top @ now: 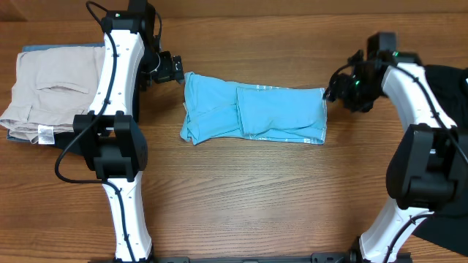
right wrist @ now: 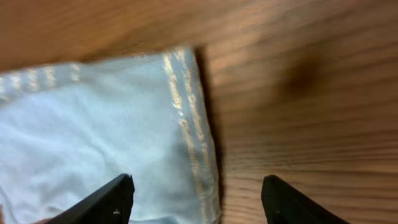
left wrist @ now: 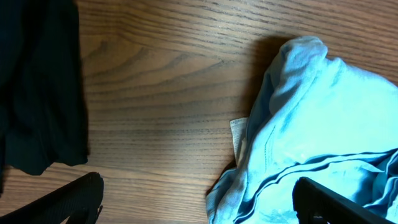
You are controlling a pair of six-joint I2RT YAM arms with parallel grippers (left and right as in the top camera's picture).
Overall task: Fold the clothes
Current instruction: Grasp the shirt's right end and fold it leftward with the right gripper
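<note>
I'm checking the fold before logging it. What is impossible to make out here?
Any print on the T-shirt: overhead, folds hide it.
White tag text: left wrist, too small.
Hem pattern: right wrist, blurred.
Beige trousers: overhead, partly behind the left arm.

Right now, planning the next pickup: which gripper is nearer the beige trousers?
Left. The left gripper is at the T-shirt end nearest the trousers; the right gripper is at the opposite end.

The right wrist view is blurred — pale hem lettering (right wrist: 185, 121) on the folded light blue T-shirt (right wrist: 87, 124) cannot be read.
</note>
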